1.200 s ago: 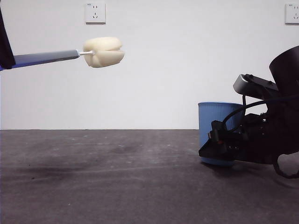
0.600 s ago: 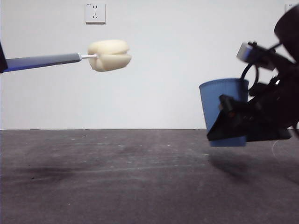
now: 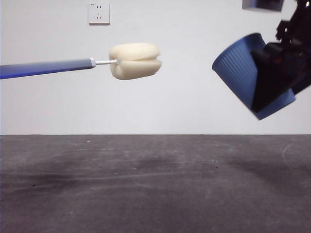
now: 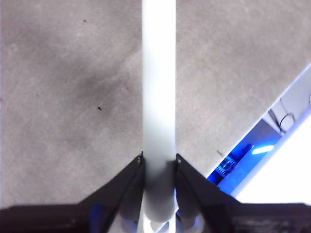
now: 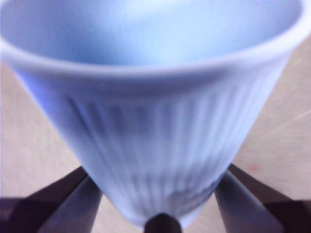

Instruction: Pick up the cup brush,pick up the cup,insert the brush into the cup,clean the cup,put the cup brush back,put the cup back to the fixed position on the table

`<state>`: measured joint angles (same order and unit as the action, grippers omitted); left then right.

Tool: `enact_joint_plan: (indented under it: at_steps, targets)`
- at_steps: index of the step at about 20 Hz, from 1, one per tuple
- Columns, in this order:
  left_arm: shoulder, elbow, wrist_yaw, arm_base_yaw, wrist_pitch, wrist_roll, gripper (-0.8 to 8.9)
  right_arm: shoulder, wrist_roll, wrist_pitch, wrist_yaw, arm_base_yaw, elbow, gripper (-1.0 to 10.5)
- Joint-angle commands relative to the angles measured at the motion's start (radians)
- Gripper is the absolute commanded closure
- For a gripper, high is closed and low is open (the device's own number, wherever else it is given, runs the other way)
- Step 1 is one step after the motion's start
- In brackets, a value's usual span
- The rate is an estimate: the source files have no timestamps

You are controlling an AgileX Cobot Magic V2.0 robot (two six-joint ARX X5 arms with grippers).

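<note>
Front view evenly lit; wrist views overexposed, cup [image 5: 155, 111] blurred.

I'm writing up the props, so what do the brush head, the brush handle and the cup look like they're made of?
Brush head: cream, matte, puffy lobes, probably sponge foam. Handle: smooth grey, likely plastic. Cup: blue, finely ribbed, slight sheen, probably moulded plastic.

A plain white wall [image 3: 194, 111] fills the far side of the scene, evenly lit, meeting the desk [image 3: 146, 184] along a straight level line. High on the wall at the left sits a white power socket [image 3: 98, 13]. The desk's surface is dark grey and matte, scuffed, with faint pale streaks and soft shadows.
</note>
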<state>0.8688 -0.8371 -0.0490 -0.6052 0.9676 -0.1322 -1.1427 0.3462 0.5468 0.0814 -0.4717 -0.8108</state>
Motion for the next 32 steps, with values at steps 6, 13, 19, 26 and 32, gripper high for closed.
enact_joint_plan:
  at_steps: [6,13,19,26,32]
  targets:
    - [0.067,0.004,-0.034,-0.002,0.000,-0.154,8.21,-0.028,0.333,0.198,0.308,-0.070,-0.020,9.6]
    - [0.122,-0.033,-0.055,-0.089,-0.008,-0.184,8.21,-0.093,0.523,0.171,0.448,-0.150,-0.021,9.6]
    - [0.232,-0.093,-0.023,-0.139,0.011,-0.185,8.21,-0.116,0.603,0.072,0.504,-0.223,-0.029,9.6]
    - [0.283,-0.101,-0.029,-0.154,-0.021,-0.185,8.21,-0.127,0.739,0.024,0.529,-0.280,-0.030,9.6]
    - [0.332,-0.101,-0.039,-0.155,-0.059,-0.169,8.21,-0.192,0.834,-0.046,0.552,-0.349,-0.030,9.6]
